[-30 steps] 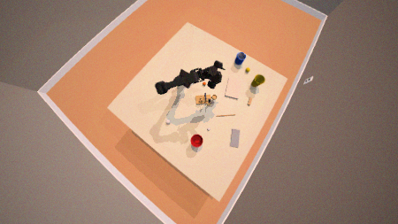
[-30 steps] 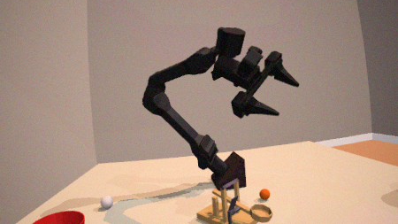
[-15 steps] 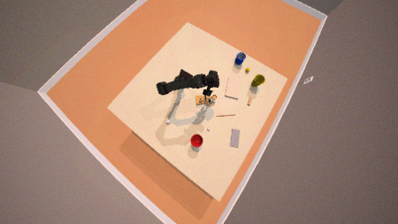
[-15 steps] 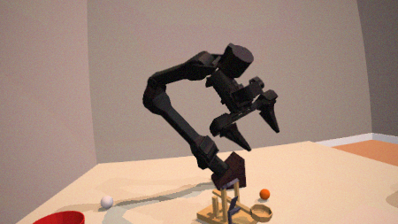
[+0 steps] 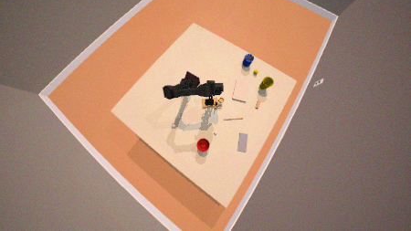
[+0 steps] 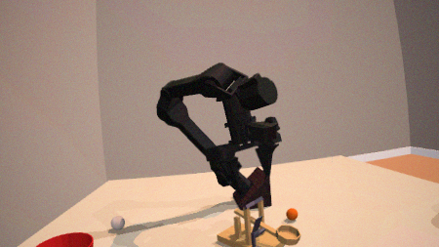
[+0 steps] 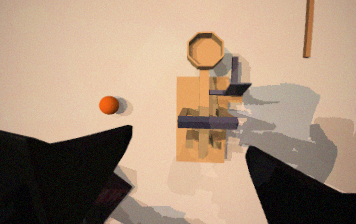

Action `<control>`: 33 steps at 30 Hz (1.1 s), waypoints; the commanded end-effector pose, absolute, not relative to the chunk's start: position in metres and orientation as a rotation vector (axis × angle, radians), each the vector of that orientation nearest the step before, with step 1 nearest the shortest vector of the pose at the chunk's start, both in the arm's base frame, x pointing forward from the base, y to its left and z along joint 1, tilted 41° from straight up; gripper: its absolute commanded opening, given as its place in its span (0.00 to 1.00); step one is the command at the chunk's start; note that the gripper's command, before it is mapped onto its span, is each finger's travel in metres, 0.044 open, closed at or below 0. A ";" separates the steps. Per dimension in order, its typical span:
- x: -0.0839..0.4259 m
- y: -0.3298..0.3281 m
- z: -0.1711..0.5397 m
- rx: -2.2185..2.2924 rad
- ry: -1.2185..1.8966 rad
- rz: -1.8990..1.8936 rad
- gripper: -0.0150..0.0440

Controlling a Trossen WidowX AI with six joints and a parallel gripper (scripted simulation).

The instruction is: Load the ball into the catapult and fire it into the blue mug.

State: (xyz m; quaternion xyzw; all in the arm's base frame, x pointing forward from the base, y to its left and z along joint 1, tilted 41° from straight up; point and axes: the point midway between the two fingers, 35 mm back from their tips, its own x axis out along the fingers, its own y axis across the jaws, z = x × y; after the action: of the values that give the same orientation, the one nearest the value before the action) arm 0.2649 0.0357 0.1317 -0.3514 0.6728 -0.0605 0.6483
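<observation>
Zero stages appear complete: we find our claw (image 5: 209, 102) (image 6: 246, 195) (image 7: 190, 141) released and empty, the catapult (image 5: 204, 104) (image 6: 229, 237) (image 7: 187, 90) beneath it unloaded, aiming and firing outstanding.

Qty: 3 cups (image 5: 203, 145) (image 6: 68, 241), 1 catapult (image 5: 204, 105) (image 6: 229, 237) (image 7: 187, 90), 1 thin rod (image 5: 233, 119) (image 7: 308, 30).

Grey-brown walls (image 5: 59, 24) (image 6: 244, 20); an orange floor (image 5: 256, 5) (image 6: 410, 166) edged by a pale skirting (image 5: 102, 37) (image 6: 380, 155); a cream table top (image 5: 155, 83) (image 6: 161, 186) (image 7: 60, 55) at the top view's middle; soft shadows fall across it.
</observation>
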 end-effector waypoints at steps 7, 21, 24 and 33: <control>0.244 0.002 0.143 -0.972 1.706 -0.117 1.00; 0.243 -0.029 0.105 -0.973 1.705 -0.119 1.00; 0.243 -0.032 0.102 -0.973 1.705 -0.118 1.00; 0.243 -0.041 0.090 -0.973 1.704 -0.118 1.00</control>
State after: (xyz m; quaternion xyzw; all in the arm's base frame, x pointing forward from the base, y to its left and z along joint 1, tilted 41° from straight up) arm 0.2441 -0.0378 0.0941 -0.4088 0.7206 -0.0499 0.5578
